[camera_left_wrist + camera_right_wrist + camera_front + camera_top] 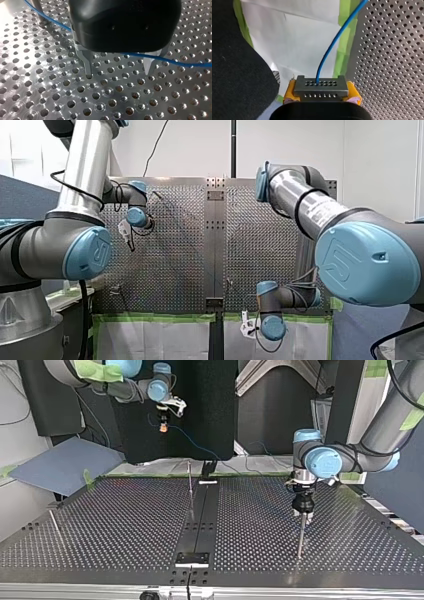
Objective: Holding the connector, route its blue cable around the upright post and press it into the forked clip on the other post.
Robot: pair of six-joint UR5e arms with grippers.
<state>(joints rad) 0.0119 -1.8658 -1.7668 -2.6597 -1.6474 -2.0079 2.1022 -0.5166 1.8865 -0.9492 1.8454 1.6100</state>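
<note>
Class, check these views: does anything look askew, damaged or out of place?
Nothing stands out. The grey metal connector sits square in my right claw, its thin blue cable runs unkinked, and my left claw hangs open over the perforated metal table.

UR mark, turned sideways, on blue cap of my left arm (89, 254) and blue cap of my right arm (367, 262).

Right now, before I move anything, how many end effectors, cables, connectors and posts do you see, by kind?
End effectors: 2, left and right
Blue cable: 1
Connector: 1
Posts, counted in the top view: 3
Total: 7
</note>
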